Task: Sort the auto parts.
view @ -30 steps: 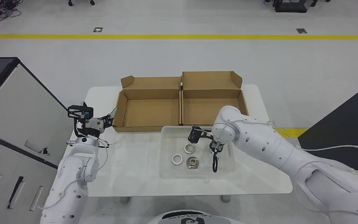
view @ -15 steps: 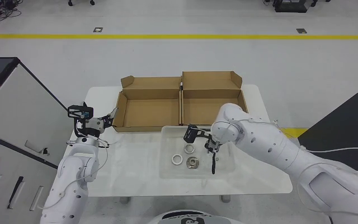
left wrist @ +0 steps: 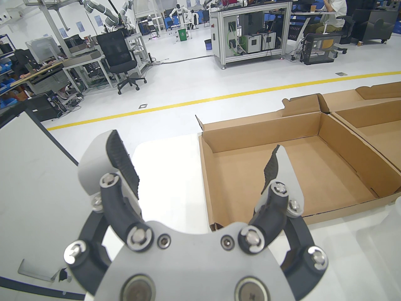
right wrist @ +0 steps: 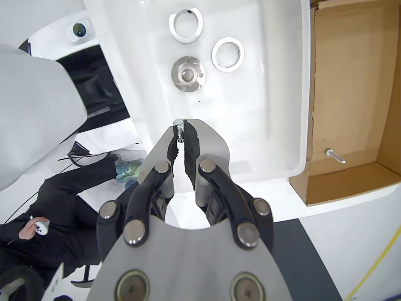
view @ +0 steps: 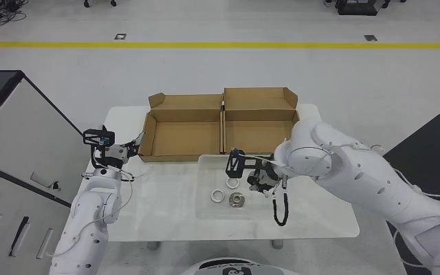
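The right gripper (right wrist: 184, 133), jaws clamped lengthwise on a small silver threaded bolt (right wrist: 179, 129), hangs over the white plastic tray (right wrist: 275, 111), brown cardboard box (right wrist: 344, 79) just past its rim.

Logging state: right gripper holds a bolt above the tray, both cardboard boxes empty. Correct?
Not both empty: the right wrist view shows a second bolt lying in one cardboard box. The right gripper does hold a bolt above the tray.

Top view: high above the tray (view: 210, 172), facing down at a slant; takes in the whole surface (view: 151, 206).
Right wrist view: close over the tray, facing down.
Left wrist view: low, well apart from the tray, facing level across the left box (left wrist: 282, 173).
Shared with top view: tray; left box.
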Controlling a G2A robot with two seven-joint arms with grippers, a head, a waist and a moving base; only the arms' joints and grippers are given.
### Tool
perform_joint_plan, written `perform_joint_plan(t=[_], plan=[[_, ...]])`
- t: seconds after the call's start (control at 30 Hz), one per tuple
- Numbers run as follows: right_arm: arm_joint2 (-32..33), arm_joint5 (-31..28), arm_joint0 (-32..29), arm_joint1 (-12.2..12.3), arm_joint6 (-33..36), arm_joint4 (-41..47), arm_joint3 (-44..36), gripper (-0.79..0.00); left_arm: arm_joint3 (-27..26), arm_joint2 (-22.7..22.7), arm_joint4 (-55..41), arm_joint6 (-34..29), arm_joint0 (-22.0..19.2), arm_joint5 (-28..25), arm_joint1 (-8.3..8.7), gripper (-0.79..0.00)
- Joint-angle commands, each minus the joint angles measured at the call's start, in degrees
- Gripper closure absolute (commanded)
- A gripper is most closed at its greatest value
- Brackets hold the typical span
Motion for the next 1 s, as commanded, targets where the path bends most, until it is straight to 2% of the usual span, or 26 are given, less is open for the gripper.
perform_joint_plan(t=[0.0, 0.43, 0.53, 0.7, 0.97], plan=[[0.04, -0.24, 0.29, 0.95, 0.00, 1.13, -1.49, 0.000, 0.00, 0.00, 0.00, 0.00, 0.00, 0.00, 0.00, -0.785], [0.16, -0.23, 0.72, 1.47, 0.00, 2.34, -2.01, 0.000, 0.00, 0.00, 0.00, 0.00, 0.00, 0.00, 0.00, -0.785], [1.54, 0.53, 0.17, 1.62, -3.85, 1.82, 0.02, 0.000, 0.00, 0.00, 0.00, 0.00, 0.00, 0.00, 0.00, -0.785], [10.42, -0.84, -1.03, 2.90, -10.97, 15.37, 6.81, 0.000, 0.00, 0.00, 0.00, 0.00, 0.00, 0.00, 0.00, -0.785], [23.73, -8.88, -7.19, 5.51, -13.75, 38.18, 15.14, 0.000, 0.00, 0.00, 0.00, 0.00, 0.00, 0.00, 0.00, -0.785]])
